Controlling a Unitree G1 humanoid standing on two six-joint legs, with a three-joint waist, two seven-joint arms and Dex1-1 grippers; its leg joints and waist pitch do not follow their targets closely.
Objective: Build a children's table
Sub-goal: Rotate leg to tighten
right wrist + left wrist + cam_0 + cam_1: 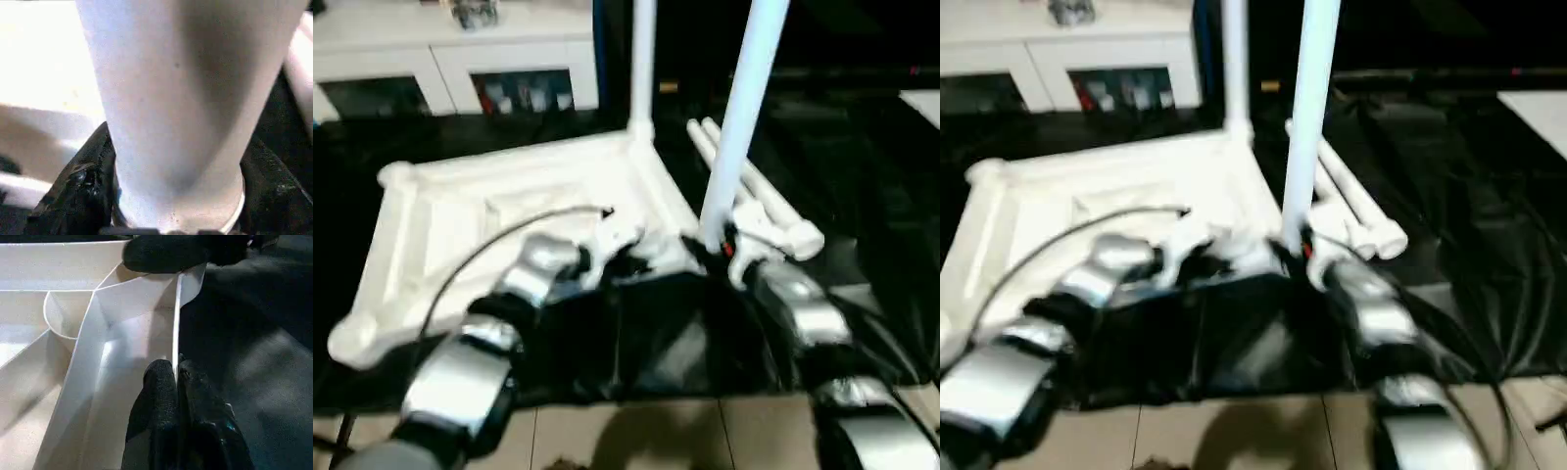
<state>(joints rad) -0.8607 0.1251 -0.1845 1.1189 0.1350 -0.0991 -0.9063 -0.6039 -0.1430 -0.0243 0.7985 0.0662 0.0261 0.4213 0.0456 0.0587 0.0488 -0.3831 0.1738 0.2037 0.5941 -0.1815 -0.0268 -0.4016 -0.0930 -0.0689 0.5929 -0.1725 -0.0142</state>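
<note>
Seen beside the white tabletop (509, 196), the robot has 2 forearms in brushed silver casing, each built of rounded metallic segments joined by black bands. The left forearm (460, 377) ends in a domed silver wrist cap nearest the tabletop, and 1 thin grey cable (480, 257) arcs from it across the tabletop's near side. The right forearm (803, 313) carries a small red mark at its wrist end. The left gripper (177, 377) has 2 black fingers with a pebbled, matte surface; the right gripper (176, 196) has 2 glossy black fingers (73, 196) with scuffed edges
</note>
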